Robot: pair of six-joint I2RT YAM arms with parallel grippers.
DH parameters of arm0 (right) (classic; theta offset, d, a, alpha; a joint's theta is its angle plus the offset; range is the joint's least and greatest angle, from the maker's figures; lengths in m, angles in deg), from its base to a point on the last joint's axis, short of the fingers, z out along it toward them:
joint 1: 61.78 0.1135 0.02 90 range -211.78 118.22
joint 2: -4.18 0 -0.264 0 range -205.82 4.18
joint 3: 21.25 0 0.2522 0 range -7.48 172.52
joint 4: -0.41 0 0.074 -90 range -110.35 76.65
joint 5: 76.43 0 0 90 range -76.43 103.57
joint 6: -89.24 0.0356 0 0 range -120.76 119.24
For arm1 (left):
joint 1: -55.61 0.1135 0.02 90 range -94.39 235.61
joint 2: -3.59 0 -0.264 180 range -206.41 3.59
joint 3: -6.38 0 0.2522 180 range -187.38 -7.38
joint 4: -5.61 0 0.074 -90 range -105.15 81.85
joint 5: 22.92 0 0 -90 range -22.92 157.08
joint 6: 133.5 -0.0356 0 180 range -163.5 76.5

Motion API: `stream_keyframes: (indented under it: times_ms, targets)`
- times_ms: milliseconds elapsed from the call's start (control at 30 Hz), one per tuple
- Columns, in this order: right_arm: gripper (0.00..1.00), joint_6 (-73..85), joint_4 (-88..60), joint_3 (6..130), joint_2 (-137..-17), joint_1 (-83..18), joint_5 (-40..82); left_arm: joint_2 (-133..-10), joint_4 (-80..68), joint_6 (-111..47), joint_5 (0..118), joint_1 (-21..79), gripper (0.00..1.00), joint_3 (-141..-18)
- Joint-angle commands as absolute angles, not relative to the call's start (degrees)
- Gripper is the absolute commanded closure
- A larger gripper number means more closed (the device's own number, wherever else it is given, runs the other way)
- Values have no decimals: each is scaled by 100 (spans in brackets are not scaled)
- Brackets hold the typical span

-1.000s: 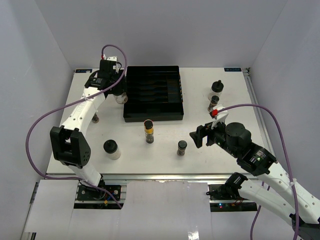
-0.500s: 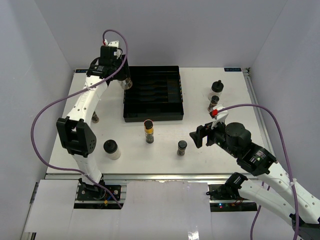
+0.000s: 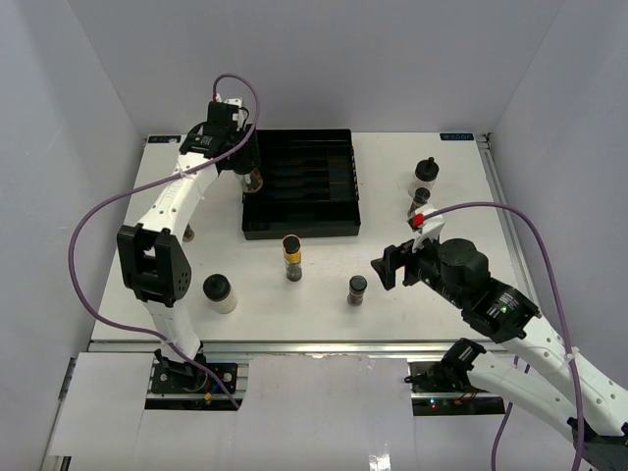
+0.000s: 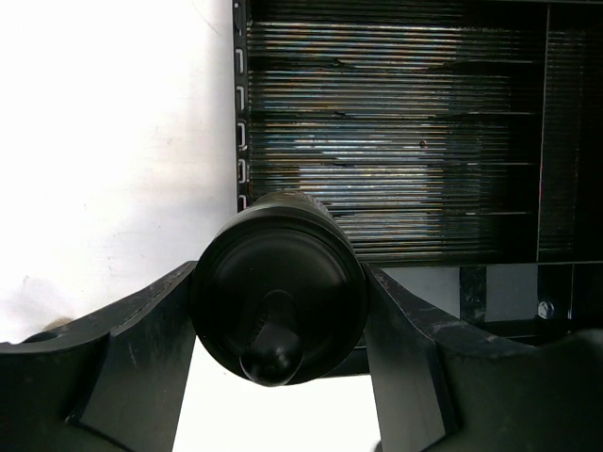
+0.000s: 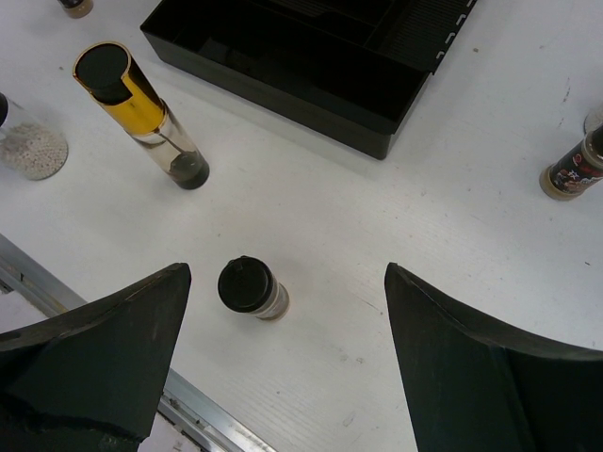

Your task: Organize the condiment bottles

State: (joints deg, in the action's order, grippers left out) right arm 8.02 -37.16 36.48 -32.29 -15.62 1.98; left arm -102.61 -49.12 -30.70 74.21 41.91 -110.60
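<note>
Currently: squat bottle (image 4: 278, 301), black knobbed cap facing the left wrist camera, is clamped between both fingers of the left gripper (image 3: 247, 167), pads tight against the cap's sides. Ahead of these jaws lie the ribbed compartments of the black slotted tray (image 4: 396, 141); to their left, bare white table (image 4: 113, 141). From above, the held bottle sits at the tray's left wall; whether it is raised or resting cannot be told. Right gripper (image 5: 287, 271): jaws spread wide, grasping nothing. Short dark jar (image 5: 251, 287) stands upright on the table below the gap, nearer the finger at the frame's left, touching neither. Beyond these jaws to the left, yellow-banded jar (image 5: 141, 108), upright; further left, at the frame edge, a second squat bottle (image 5: 28, 141) with pale granules inside. Beyond the jaws to the right, red-labelled jar (image 5: 573, 169); in the top view a third squat bottle (image 3: 425, 175) stands just behind it. The tray's near corner lies straight ahead of the open jaws. Surface: white, matte, lightly scuffed, with a metal rail (image 3: 324, 345) along the near edge. Room: plain pale walls (image 3: 314, 59) enclose the table on three sides; purple cables (image 3: 83, 235) loop from each arm.
</note>
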Motion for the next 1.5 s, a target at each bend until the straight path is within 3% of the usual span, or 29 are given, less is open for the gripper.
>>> stream_keyframes:
  times_ms: [0, 233, 533, 1467]
  targets:
    - [10, 835, -3542, 3649, -3172, -1553, 169, -10177, -4607, -3240, 7561, 4163, 100, -11669]
    - [10, 854, -3602, 3681, -3188, -1552, 219, -11278, -4681, -3361, 7530, 4163, 100, -13151]
    - [10, 1023, -3771, 3614, -3013, -1551, 365, -12337, -3966, -3603, 7656, 4231, 100, -14042]
    - [9, 1216, -3729, 3549, -3256, -1551, 73, -13332, -1873, -4183, 7411, 4330, 100, -14348]
